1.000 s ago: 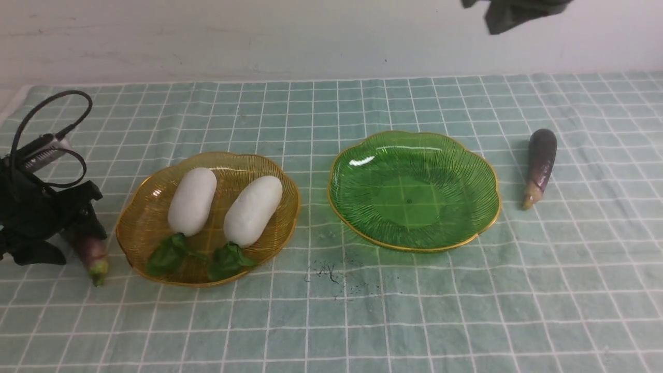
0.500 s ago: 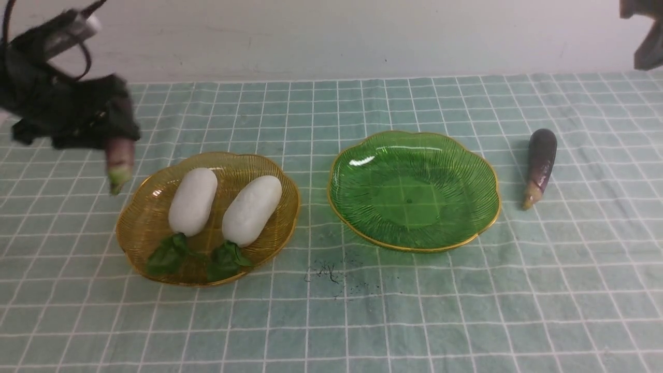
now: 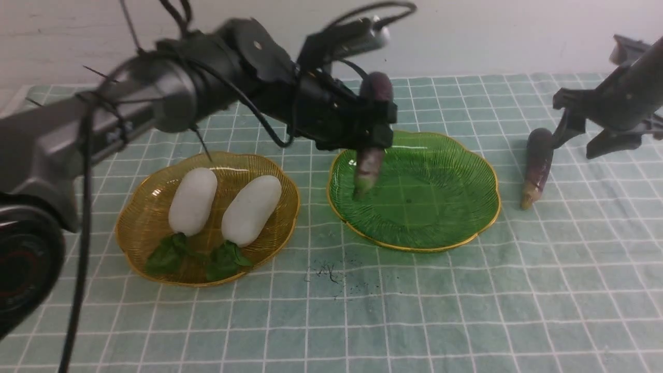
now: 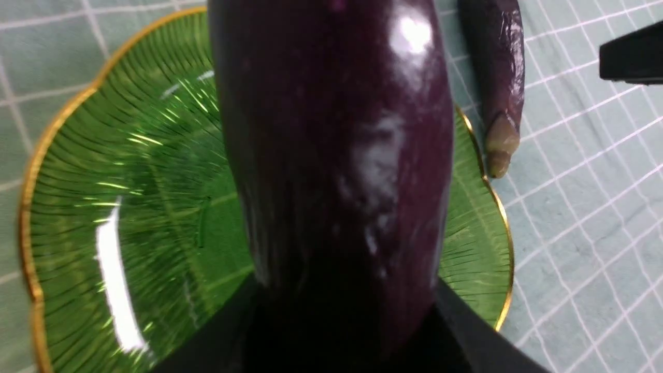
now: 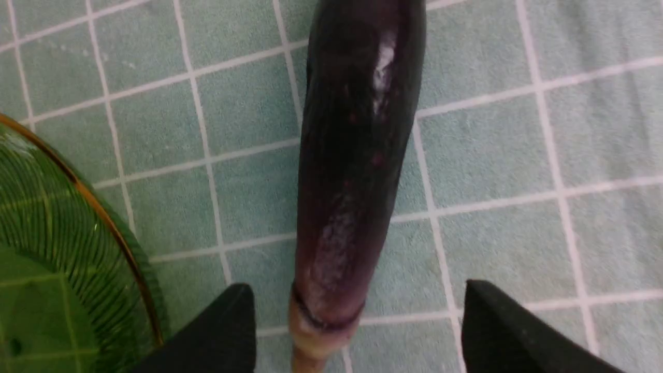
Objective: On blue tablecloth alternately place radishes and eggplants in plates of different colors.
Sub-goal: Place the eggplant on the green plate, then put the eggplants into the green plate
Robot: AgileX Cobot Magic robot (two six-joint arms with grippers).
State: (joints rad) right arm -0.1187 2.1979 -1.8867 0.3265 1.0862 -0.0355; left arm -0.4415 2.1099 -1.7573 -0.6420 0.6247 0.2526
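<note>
- Gripping the first eggplant [image 3: 368, 163] in my left tool [image 3: 372, 130], clenched round its upper body. It hangs stem-tip down over the green plate [image 3: 458, 207]; can't tell if the tip touches the ribbed floor.
- Right tool [image 3: 585, 140] is released, jaws wide above and to the right of the second eggplant [image 3: 538, 158], not touching it as far as I can see.
- Second eggplant lies on the blue tablecloth [image 3: 414, 305], just beside the green plate's right rim, stem end toward the camera.
- Handling guess: light and firm, but the glossy skin is likely slippery and the slim body rolls. Take it across mid-body, not the tapering stem end.
- Both radishes [image 3: 192, 201] [image 3: 252, 210] lie side by side in the amber plate [image 3: 135, 223], leaves at the near rim, well apart from my tools.
- In the way: the green plate's gold rim is close to the second eggplant, and the plate looks light enough to nudge.
- My left arm [image 3: 171, 93] reaches over to the plate, so it'd be crowded if both tools go in.
- Dark smudge [image 3: 329, 272] on the cloth near the front, no obstruction.
</note>
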